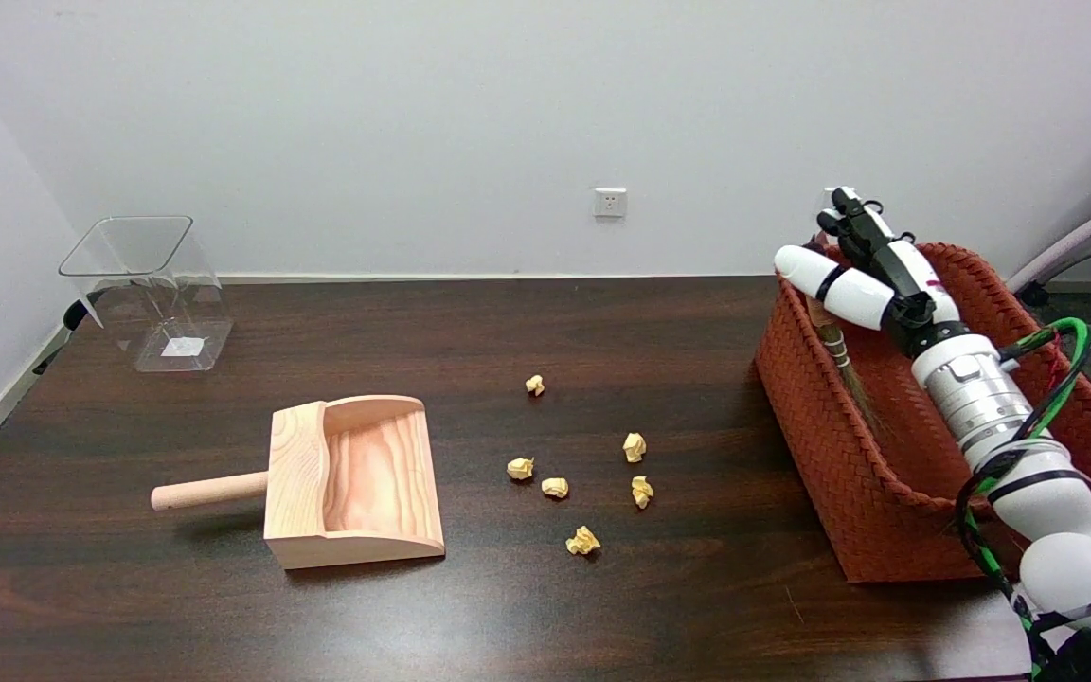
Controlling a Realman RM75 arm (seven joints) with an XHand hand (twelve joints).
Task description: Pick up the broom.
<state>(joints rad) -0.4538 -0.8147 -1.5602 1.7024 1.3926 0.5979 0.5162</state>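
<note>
- The broom [841, 352] stands tilted inside the basket [820, 474] at the desk's right edge, bristles down along the basket's left inner wall and handle top at the rim.
- The right hand [863, 270] is over the basket's far left corner, its fingers near the top of the handle. From this angle I cannot tell whether it is a hold, or how firmly, if at all, the hand has closed.
- To do this step well, I would confirm the thumb and fingers [830, 282] oppose each other across the handle before any lift.
- Lift along the handle's own lean, so the bristles slide up the wall and do not catch in the weave.
- Clear the rim fully before swinging toward the paper scraps [555, 487] and dustpan [356, 481] at mid-desk.
- A loose pinch risks the broom pivoting and dropping back in.
</note>
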